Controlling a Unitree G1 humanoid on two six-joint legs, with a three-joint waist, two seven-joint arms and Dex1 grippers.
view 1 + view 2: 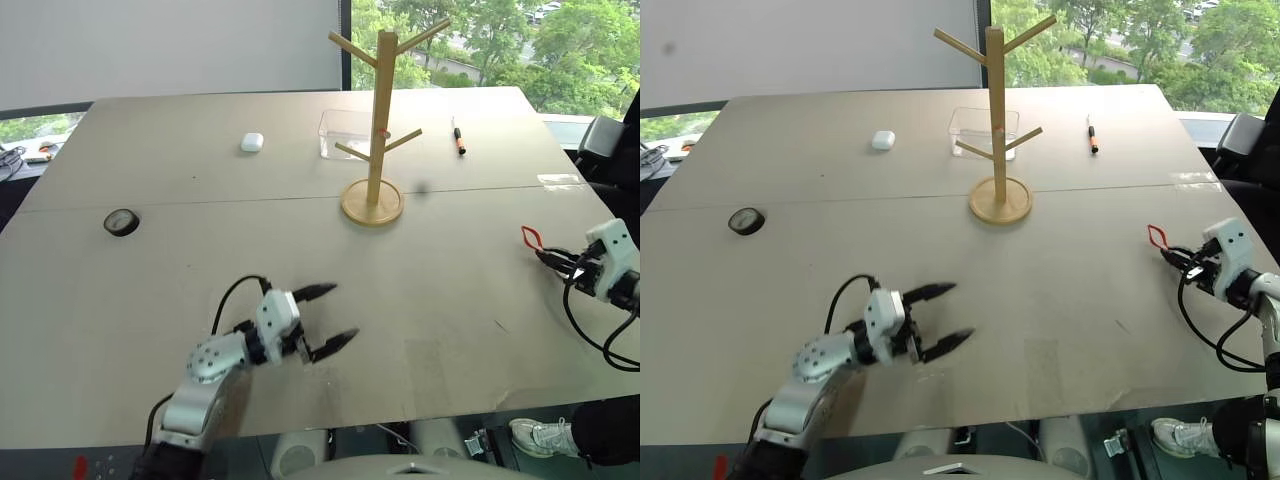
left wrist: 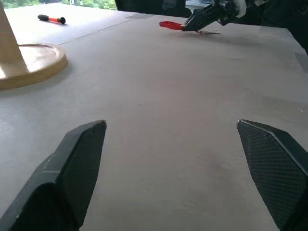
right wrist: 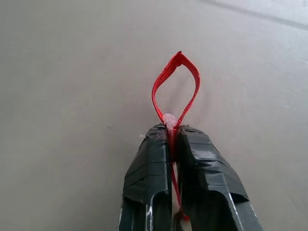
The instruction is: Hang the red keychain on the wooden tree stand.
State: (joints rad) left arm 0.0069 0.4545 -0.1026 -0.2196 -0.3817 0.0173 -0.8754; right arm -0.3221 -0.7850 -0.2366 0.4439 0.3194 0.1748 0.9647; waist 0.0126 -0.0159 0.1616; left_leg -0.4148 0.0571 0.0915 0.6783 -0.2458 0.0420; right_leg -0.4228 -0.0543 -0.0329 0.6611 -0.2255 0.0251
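Lower left of the head view, the left gripper (image 1: 325,316) hovers spread wide, empty. At the right edge the right gripper (image 1: 549,260) pinches the thin red loop keychain (image 3: 175,86) tight, grasp done. Next, I judge: carry it to the tall light-wood tree stand (image 1: 382,120) at upper centre. The right wrist view shows the loop standing open.
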